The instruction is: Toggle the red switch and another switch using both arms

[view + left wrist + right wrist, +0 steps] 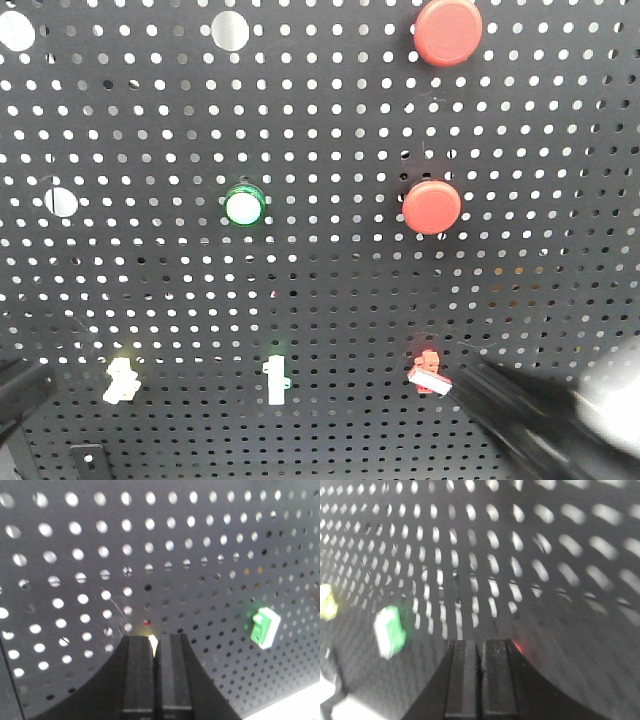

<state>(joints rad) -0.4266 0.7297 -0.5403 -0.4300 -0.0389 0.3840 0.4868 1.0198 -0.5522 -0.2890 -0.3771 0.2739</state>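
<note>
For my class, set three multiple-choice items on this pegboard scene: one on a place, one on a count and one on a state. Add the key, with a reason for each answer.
1. Where in the bottom row of three small toggles is the red switch?
A. left end
B. middle
C. right end

2. How many big round red push buttons are on the pegboard?
A. one
B. two
C. three

3. In the left wrist view, how do the jaws of the left gripper stand?
A. wide apart
B. close together
C. clamped on a push button

Key:
1 C: it sits right of the green-based toggle and the pale yellow switch.
2 B: one is at the top and the other is below it.
3 B: only a thin slit parts the black fingers.
</note>
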